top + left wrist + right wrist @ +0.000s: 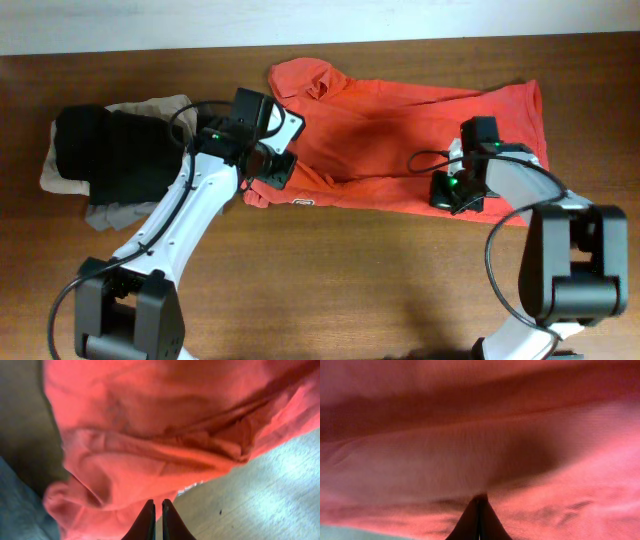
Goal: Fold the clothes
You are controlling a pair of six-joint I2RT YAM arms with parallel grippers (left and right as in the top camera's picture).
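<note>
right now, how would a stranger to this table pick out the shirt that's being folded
On the brown wooden table, look right of the pile of folded garments at the left end. The red-orange T-shirt lies spread across the middle. It is the only bright item, while the pile is black, beige and grey.

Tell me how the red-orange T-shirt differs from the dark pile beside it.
The red-orange T-shirt lies spread out and rumpled; the pile of folded garments is stacked compactly. The T-shirt is one bright colour; the pile mixes black, beige and grey. Both rest on the wooden table.
</note>
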